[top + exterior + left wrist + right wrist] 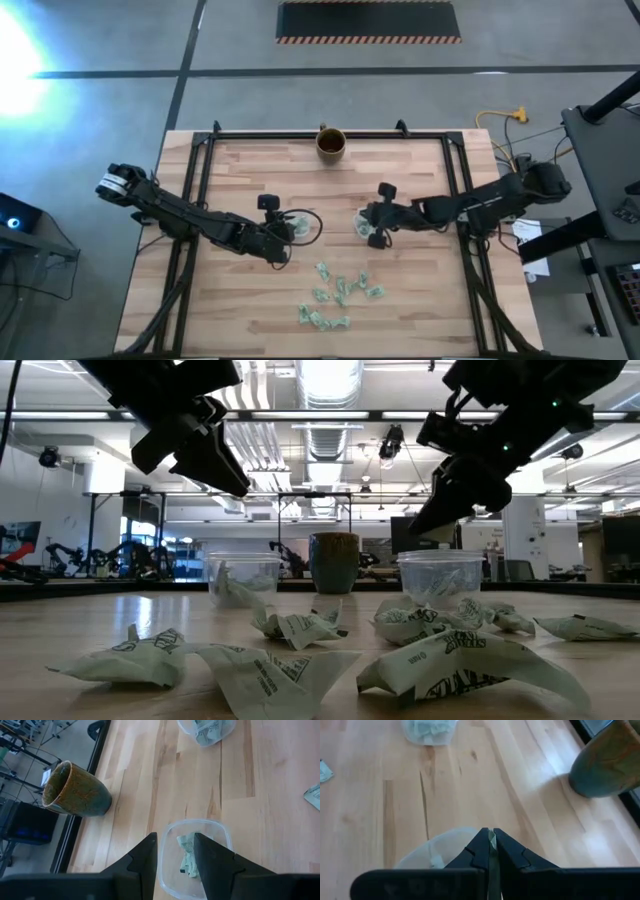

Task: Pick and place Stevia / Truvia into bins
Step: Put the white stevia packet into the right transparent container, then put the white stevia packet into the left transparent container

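Note:
Several crumpled green-and-white Stevia packets [335, 295] lie loose on the wooden table toward its near edge. Two clear cups serve as bins. The left bin [195, 855] has packets in it, and my left gripper [175, 851] hangs open just above it, holding nothing. The right bin [437, 851] also has packets in it. My right gripper [491, 834] is above the right bin, shut on one packet [492, 840]. My right gripper pinches a packet between its two fingertips; only a thin pale green edge [492, 839] shows in the seam between them. The fingers slant downward toward the table's left side. The packet is lifted clear of the table, above the right bin.
A brown-gold mug [331, 143] stands at the far edge of the table, in the middle. The two bins [243, 578] [440, 578] sit side by side at mid-table, with bare wood between them and the mug. Dark frame rails run along the table's left, right and far sides.

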### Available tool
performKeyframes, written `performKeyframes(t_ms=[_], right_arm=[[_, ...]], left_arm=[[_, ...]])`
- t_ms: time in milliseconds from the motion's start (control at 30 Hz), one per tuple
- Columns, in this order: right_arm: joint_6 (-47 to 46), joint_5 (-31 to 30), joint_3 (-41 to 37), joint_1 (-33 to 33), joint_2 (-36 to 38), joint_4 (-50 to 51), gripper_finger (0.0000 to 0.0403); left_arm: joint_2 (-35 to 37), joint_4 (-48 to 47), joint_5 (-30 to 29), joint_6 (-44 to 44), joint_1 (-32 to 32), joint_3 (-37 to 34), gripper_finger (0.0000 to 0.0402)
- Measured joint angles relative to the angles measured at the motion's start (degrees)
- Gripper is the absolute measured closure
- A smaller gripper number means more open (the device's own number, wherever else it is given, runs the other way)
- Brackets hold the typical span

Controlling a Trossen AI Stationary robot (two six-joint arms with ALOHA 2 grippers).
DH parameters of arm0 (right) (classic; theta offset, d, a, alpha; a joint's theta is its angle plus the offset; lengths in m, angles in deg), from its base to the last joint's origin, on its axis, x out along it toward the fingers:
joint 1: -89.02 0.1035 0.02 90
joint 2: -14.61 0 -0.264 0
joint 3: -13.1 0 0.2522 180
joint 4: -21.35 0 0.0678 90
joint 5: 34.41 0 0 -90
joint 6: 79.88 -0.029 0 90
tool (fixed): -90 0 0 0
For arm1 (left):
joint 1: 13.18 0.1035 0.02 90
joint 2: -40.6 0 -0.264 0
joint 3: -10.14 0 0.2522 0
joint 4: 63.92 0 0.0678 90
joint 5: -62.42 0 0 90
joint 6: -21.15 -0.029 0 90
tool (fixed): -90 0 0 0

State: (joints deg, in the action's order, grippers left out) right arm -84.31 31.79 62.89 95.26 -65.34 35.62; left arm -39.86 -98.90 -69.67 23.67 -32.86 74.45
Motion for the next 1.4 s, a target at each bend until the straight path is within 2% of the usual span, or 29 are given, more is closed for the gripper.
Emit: performKeyframes(t_ms=[300, 667, 800, 1067, 1233, 1400], right_arm=[[-0.02, 0.31, -0.37, -0.02, -1.65, -1.20, 0.0380], [1.82, -0.14, -0.48, -0.02, -1.22, -1.71, 0.0280], [4.96, -0.18, -0.48, 0.41, 0.14, -2.86, 0.0258], [9.47, -0.15, -0.48, 3.88, 5.20, -1.39, 0.0253], [10.36, -0.19, -0.81, 5.97, 8.04, 0.21, 0.0263], [10.60, -0.17, -1.34, 6.98, 10.89, 0.70, 0.0274]], left_arm=[[0.00, 0.38, 0.00, 0.07, 0.02, 0.02, 0.0290], [0.00, 1.63, 0.97, 0.09, 0.06, 0.00, 0.0290], [0.00, 3.12, 7.19, -1.03, 0.07, -0.07, 0.0290], [-2.65, 19.20, 29.79, -13.61, -0.15, -1.43, 0.0290], [-8.01, 26.96, 31.51, -18.32, 0.00, -1.42, 0.0290], [-14.62, 30.23, 31.63, -19.77, 0.56, -0.20, 0.0290]])
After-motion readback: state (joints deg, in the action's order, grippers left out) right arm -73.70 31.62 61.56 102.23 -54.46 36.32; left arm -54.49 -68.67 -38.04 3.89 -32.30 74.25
